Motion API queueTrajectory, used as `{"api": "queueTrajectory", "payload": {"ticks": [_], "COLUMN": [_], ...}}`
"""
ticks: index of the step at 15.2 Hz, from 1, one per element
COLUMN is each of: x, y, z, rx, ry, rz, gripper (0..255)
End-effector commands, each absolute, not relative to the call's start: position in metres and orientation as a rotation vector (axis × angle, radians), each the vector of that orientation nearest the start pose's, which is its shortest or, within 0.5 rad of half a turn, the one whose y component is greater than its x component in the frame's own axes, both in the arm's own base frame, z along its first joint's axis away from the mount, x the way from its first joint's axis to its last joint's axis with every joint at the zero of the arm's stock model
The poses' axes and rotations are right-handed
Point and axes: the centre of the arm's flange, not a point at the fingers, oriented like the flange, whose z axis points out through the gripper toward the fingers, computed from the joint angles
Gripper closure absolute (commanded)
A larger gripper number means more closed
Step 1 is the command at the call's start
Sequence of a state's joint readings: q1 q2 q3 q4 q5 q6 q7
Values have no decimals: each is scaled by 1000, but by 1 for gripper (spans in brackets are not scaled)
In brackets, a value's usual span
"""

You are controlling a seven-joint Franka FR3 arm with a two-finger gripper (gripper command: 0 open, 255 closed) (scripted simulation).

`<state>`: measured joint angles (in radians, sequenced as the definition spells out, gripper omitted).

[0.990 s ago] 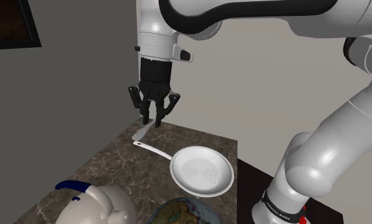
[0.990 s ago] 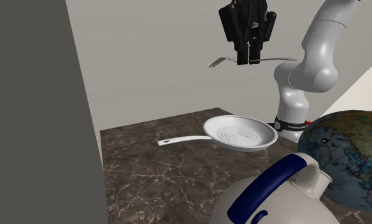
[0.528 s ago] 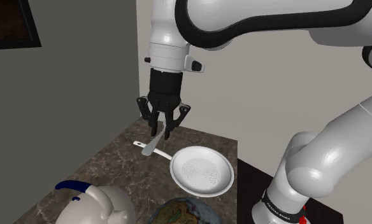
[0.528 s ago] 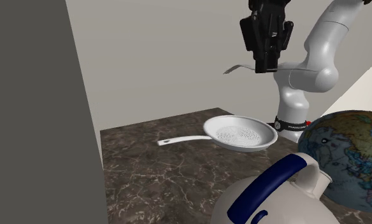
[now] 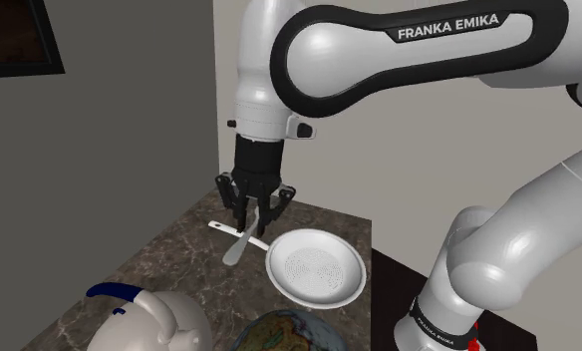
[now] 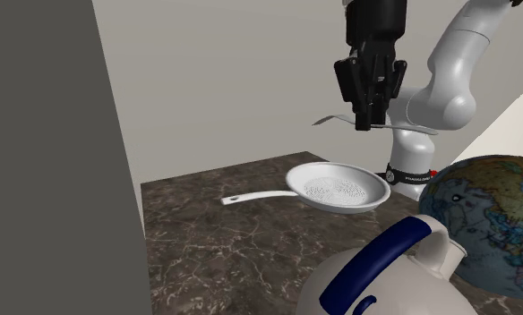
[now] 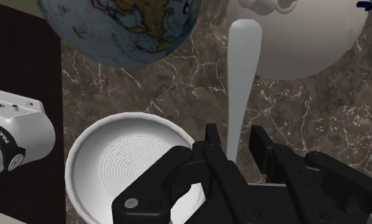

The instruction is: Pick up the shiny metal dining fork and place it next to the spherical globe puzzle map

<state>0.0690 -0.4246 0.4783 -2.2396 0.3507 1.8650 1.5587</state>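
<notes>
Dark marble counter [image 5: 179,254] lies below; gripper [image 5: 251,221] clenched on the pale fork [image 7: 243,76], aloft near the perforated pan [image 7: 124,165]; fork's long axis runs forward from the jaws, globe [image 7: 121,25] ahead, off beside its free end.

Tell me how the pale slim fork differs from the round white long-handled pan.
Pose: the pale slim fork hangs in the air, clasped by the black gripper; the round white long-handled pan rests on the dark marbled counter.
Shape: the fork is a narrow flat strip; the pan is a wide shallow bowl with a dotted floor and a thin handle.
Size: the pan is far broader.
Both look pale and plain.
</notes>
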Motion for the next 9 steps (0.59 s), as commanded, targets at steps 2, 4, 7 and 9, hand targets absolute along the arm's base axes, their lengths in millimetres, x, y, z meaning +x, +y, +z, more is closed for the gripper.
{"api": "queueTrajectory", "payload": {"ticks": [2,4,7,9], "x": [354,354,354,354], "y": [270,270,270,270], "z": [501,490,475,464], "rx": [-2559,-2559,-2559,-2559], "ry": [1654,1654,1654,1654], "rz": [177,177,177,177], "gripper": [255,255,255,255]}}
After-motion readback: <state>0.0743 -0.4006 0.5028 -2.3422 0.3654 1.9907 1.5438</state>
